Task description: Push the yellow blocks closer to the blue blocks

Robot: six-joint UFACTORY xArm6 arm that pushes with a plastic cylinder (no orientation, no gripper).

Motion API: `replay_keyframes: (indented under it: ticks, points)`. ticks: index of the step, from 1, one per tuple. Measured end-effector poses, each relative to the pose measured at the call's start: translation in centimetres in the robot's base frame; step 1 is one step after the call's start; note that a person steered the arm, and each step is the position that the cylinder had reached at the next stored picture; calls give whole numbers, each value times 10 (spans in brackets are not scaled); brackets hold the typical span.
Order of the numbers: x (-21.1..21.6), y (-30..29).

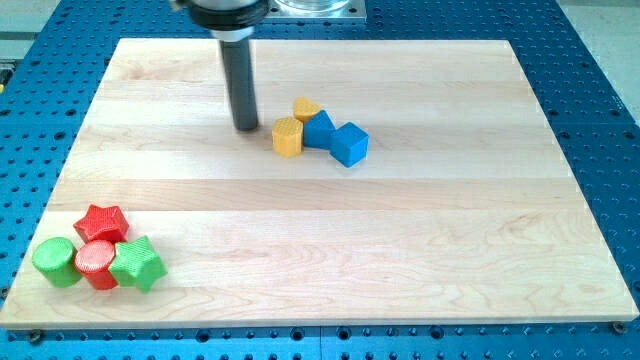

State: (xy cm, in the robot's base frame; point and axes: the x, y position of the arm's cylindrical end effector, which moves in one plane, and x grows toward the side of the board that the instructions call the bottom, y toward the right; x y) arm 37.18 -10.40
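Note:
Two yellow blocks and two blue blocks sit bunched just above the board's middle. A yellow hexagonal block point(288, 137) touches the left side of a blue block point(319, 130). A smaller yellow block point(306, 109) sits just above that blue block, touching it. A blue cube point(349, 144) lies against it on the right. My tip point(246, 128) rests on the board a short way left of the yellow hexagonal block, apart from it.
The wooden board point(400, 250) lies on a blue perforated table. At the bottom left corner is a cluster: a red star block point(103, 222), a red cylinder point(97, 262), a green cylinder point(56, 261) and a green star block point(137, 265).

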Motion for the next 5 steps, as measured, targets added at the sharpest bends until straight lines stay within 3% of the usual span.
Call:
replay_keyframes:
  ticks: [1,2,3,4,5]
  points:
    - [33,29]
    - [39,80]
    - [42,66]
    - [18,22]
    - [-11,52]
